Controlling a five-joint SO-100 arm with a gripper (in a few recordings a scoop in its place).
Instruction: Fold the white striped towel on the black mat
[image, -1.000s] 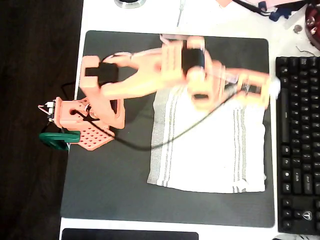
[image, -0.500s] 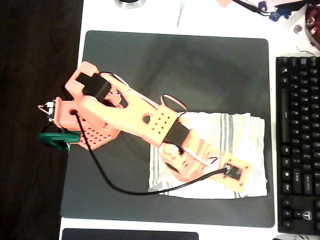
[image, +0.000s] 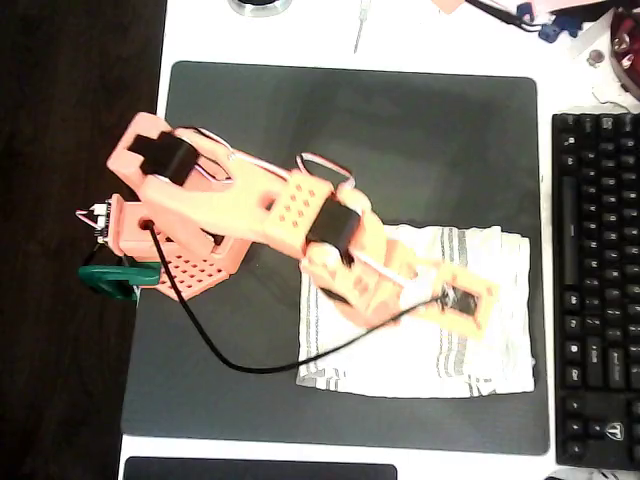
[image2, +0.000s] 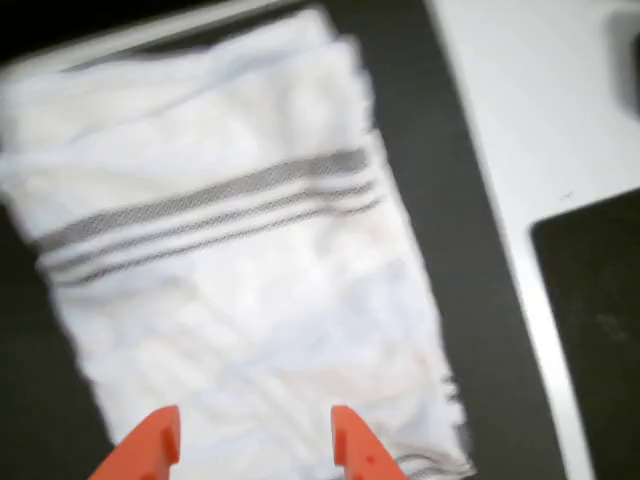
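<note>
- White striped towel (image: 470, 350), overhead view: lies on the right half of the black mat (image: 400, 130), toward its lower edge, near the black keyboard (image: 597, 290). Reads as a wide rectangle; stripe groups run top to bottom, one near the left edge, one right of middle. Top right edge looks doubled over.
- Same view: orange arm (image: 240, 205) reaches from its base at the mat's left edge out over the towel; gripper (image: 465, 300) sits above the cloth's right part, about halfway down. Finger spread not readable from above.
- Wrist view: towel (image2: 240, 250) blurred, white, softly wrinkled, one band of grey stripes crossing it; dark mat (image2: 470, 270) beside it, then white table (image2: 540, 110).
- Same view: two orange fingertips (image2: 350, 450) stand apart over the cloth, nothing between them.
</note>
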